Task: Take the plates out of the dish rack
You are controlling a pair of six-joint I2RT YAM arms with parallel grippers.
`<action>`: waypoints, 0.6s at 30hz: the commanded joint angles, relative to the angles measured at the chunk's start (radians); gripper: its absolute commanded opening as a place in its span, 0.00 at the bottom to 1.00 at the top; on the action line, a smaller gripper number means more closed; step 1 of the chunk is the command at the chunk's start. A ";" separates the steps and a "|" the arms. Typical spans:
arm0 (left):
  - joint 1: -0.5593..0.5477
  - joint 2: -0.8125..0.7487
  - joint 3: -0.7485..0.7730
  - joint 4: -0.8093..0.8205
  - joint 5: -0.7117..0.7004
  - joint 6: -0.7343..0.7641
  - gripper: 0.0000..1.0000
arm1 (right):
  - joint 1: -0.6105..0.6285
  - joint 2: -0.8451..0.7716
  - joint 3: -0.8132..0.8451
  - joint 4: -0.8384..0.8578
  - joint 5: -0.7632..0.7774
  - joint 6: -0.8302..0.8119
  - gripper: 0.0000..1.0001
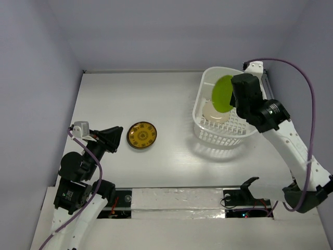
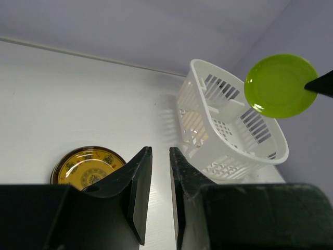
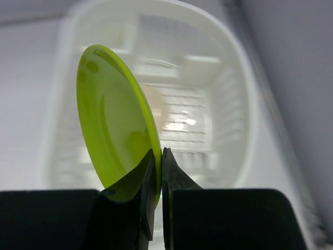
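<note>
My right gripper (image 3: 157,152) is shut on the rim of the plain lime green plate (image 3: 112,117) and holds it on edge above the white dish rack (image 1: 205,131). The plate also shows in the top view (image 1: 222,93) and in the left wrist view (image 2: 280,85). A cream plate (image 1: 214,112) lies on the rack floor. The mustard-brown patterned plate (image 1: 142,135) lies flat on the table, also in the left wrist view (image 2: 86,166). My left gripper (image 2: 160,152) is empty, its jaws a narrow gap apart, just left of that plate. The teal and tan plates are out of view.
The rack (image 2: 229,130) stands at the far right near the right wall. Grey walls enclose the white table (image 1: 130,99) on three sides. A black fixture (image 1: 244,194) sits on the near ledge between the arm bases.
</note>
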 commanded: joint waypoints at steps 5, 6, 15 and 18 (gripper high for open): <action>-0.008 0.016 0.001 0.036 -0.031 -0.012 0.18 | 0.210 0.083 -0.043 0.447 -0.344 0.167 0.00; -0.008 0.019 0.001 0.035 -0.034 -0.012 0.18 | 0.249 0.120 -0.054 0.486 -0.372 0.207 0.00; -0.008 0.035 0.001 0.032 -0.045 -0.015 0.17 | 0.394 0.600 0.123 0.658 -0.476 0.357 0.00; -0.008 0.040 0.003 0.030 -0.048 -0.015 0.18 | 0.394 0.660 0.090 0.721 -0.510 0.408 0.00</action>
